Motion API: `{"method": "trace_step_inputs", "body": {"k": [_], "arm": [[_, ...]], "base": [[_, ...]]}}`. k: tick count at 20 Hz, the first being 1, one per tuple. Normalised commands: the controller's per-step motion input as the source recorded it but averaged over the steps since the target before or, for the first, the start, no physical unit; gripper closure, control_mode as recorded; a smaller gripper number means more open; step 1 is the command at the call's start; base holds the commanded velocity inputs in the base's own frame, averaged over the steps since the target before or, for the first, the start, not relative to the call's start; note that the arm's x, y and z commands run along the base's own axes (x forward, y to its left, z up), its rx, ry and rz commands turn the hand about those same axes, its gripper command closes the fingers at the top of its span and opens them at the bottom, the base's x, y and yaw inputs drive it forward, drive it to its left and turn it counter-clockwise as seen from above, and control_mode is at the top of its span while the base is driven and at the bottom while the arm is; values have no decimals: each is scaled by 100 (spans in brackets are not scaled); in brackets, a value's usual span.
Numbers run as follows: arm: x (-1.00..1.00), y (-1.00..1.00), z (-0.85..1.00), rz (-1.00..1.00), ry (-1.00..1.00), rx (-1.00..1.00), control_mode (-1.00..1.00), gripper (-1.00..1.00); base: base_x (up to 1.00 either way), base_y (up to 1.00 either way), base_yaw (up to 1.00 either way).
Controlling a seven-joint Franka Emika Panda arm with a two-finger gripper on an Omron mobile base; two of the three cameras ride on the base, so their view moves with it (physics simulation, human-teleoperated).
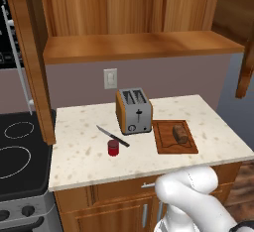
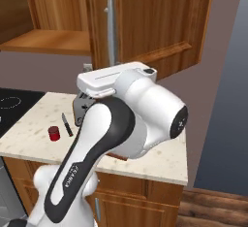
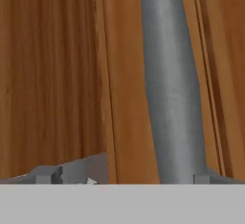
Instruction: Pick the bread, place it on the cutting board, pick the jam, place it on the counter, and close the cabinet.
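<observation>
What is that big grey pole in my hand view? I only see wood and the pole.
Observer: It's the handle on the cabinet door, which stands open to the right of the shelf.
Operator: Where is the bread?
Observer: The bread lies on the cutting board, right of the toaster.
Operator: And the jam?
Observer: The jam stands on the counter, beside a knife.
Operator: Is anything left in the cabinet?
Observer: Its shelf looks bare.
</observation>
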Motion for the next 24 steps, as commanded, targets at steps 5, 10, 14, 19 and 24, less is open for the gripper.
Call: {"method": "trace_step_inputs", "body": {"k": [5,10,14,19,24], "arm": [[37,47,0,-7,-1,0,-100,-100],[36,49,0,-7,-1,0,-100,-100],[34,44,0,-6,0,0,-100,-100],[35,40,0,-6,-1,0,-100,-100],[41,30,0,-8,-4,0,-100,-100]], "base": [[0,0,0],[0,0,0],[0,0,0],[0,0,0],[0,0,0]]}}
